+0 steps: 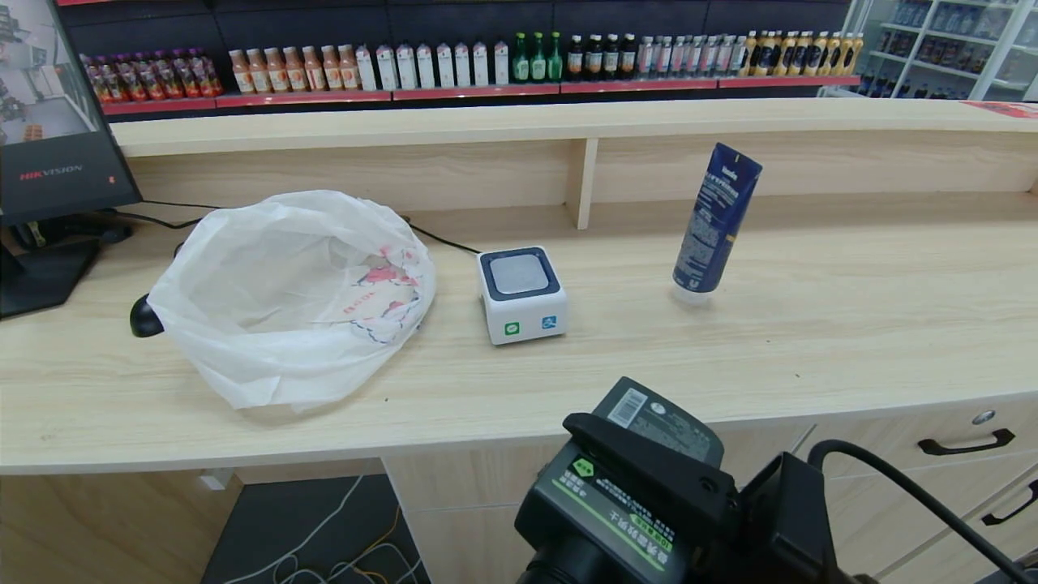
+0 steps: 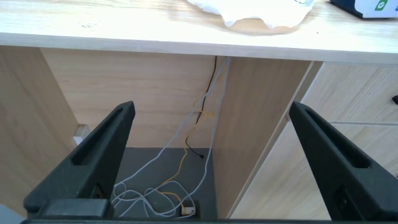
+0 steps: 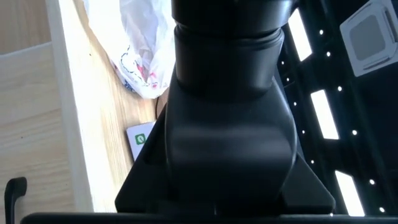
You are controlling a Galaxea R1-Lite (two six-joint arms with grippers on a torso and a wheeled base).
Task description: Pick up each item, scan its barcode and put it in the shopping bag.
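Observation:
My right gripper (image 1: 620,454) is low in front of the counter's front edge, shut on a black bottle (image 1: 673,426) with a green label and a white barcode sticker; the same bottle (image 3: 230,124) looms close in the right wrist view. A white scanner cube (image 1: 521,294) sits mid-counter. Left of it lies the white plastic shopping bag (image 1: 292,292), its mouth wide. A dark blue tube (image 1: 717,221) stands on its cap to the right. My left gripper (image 2: 211,162) hangs open below the counter edge with nothing between its fingers.
A monitor (image 1: 49,122) stands at the far left with a black mouse (image 1: 146,318) beside the bag. A raised shelf (image 1: 519,122) backs the counter. Drawers with black handles (image 1: 965,442) are below right; loose cables (image 2: 186,155) hang under the counter.

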